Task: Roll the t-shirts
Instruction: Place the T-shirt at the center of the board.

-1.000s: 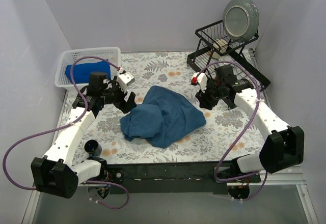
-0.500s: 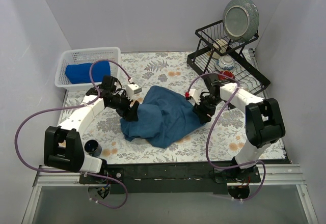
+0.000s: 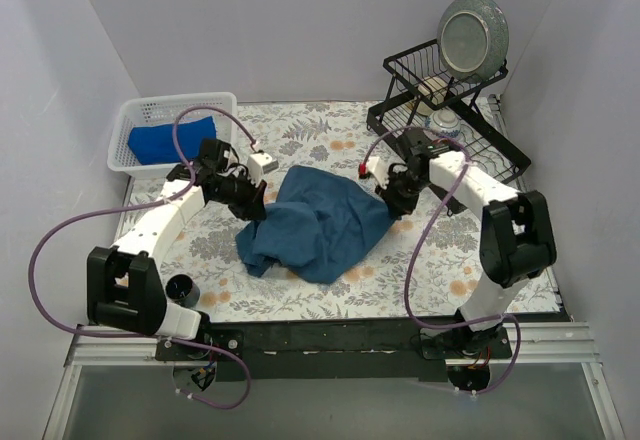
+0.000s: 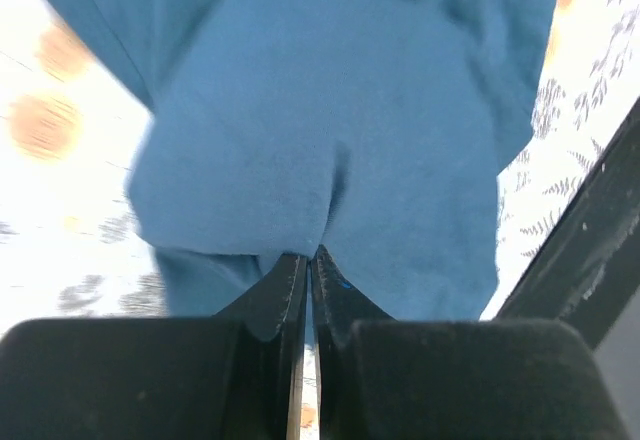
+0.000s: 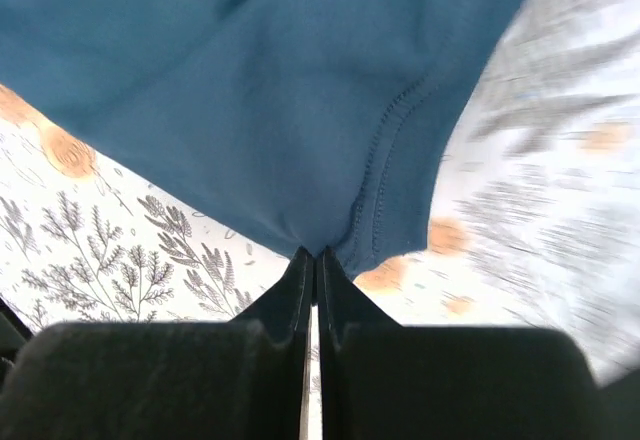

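Observation:
A dusky dark-blue t-shirt [image 3: 318,225] lies crumpled in the middle of the floral mat. My left gripper [image 3: 257,207] is shut on its left edge, and the cloth [image 4: 330,150] bunches at the closed tips [image 4: 311,256]. My right gripper [image 3: 388,206] is shut on the shirt's right edge; a stitched hem [image 5: 385,170] runs down into the closed tips [image 5: 316,256]. A brighter royal-blue t-shirt [image 3: 170,141] sits as a compact bundle in the white basket [image 3: 135,117] at the back left.
A black dish rack [image 3: 440,100] with a grey plate [image 3: 472,35] and a bowl [image 3: 444,123] stands at the back right, close behind my right arm. A small black cup [image 3: 183,288] sits near the front left edge. Purple cables loop off both arms.
Both grippers came down to the dark-blue shirt's edges and closed on the cloth. The shirt's outline has shifted slightly.

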Motion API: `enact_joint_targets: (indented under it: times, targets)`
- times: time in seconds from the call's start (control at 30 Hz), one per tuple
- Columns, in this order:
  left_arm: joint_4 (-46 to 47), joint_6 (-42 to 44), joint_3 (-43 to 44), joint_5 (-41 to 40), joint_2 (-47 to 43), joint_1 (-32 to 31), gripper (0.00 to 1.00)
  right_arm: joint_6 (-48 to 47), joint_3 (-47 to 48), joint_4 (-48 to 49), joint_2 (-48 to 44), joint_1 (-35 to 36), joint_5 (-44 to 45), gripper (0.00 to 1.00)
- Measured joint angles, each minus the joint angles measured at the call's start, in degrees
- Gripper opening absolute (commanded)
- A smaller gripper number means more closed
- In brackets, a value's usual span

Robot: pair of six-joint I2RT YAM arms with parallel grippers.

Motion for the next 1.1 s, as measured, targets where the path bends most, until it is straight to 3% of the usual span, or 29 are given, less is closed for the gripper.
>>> enact_joint_targets:
  times: [0.4, 0.6, 0.87, 1.0, 1.1]
  targets:
    - [5.1, -2.8, 16.2, -3.0, -15.9, 2.9, 0.0, 13.0, 16.0, -0.4, -31.1, -1.4, -5.1, 0.01]
    - [9.9, -5.9, 21.4, -4.2, -23.7, 3.1, 0.0, 20.4, 22.7, -1.6, -37.0, -1.4, -3.1, 0.01]
    - [13.9, -11.4, 22.9, -5.2, -34.3, 3.0, 0.0, 23.4, 30.7, -3.8, -44.5, -2.1, 1.9, 0.01]
    - [15.4, -12.2, 25.3, -5.3, -34.5, 3.0, 0.0, 24.2, 29.5, -0.5, -48.0, -2.6, 3.6, 0.01]
    - [17.3, -12.2, 23.5, -5.3, -32.0, 3.0, 0.0, 24.4, 21.3, 5.6, -49.5, -2.7, 3.6, 0.01]
